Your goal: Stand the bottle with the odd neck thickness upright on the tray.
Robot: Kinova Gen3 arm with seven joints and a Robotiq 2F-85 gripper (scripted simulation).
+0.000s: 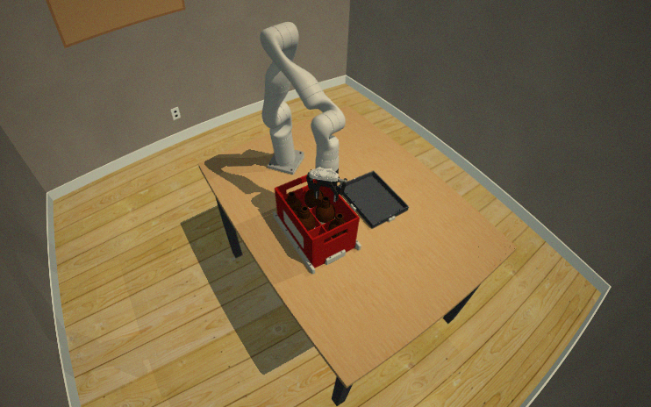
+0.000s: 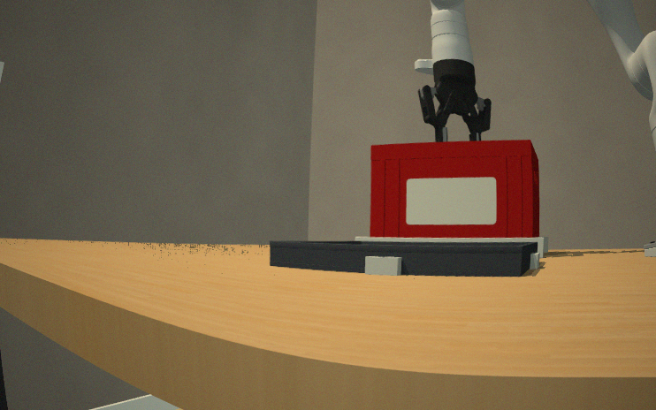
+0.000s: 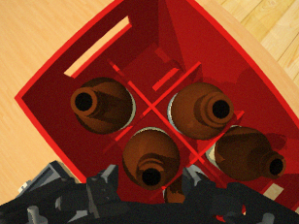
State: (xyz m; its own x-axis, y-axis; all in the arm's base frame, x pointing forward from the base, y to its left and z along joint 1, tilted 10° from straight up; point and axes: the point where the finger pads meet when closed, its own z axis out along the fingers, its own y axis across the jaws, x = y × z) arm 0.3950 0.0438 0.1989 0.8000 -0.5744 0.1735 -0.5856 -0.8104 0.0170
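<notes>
Above the red crate [image 1: 336, 248] [image 2: 452, 163] [image 3: 41, 98], pincer [image 1: 326, 196] [image 2: 458, 138] [image 3: 149, 176] points down, fingers apart, nothing gripped; tips cut off by crate wall in exterior view. All five brown bottles stand inside, one [image 3: 175, 195] mostly hidden behind the pincer in wrist view; odd neck can't be made out. Dark tray [image 1: 374, 199] [image 2: 329, 257] [image 3: 43, 176] lies beside crate on counter [image 1: 408, 288] [image 2: 339, 319] [image 3: 29, 43], bare of bottles.

Grey-brown walls [image 1: 432, 57] [image 2: 145, 120], plank floor [image 1: 144, 288] [image 3: 264, 20], pale baseboard [image 1: 158, 145], 1 outlet [image 1: 175, 113], wooden table [image 1: 408, 288] [image 2: 339, 319] [image 3: 29, 43]
</notes>
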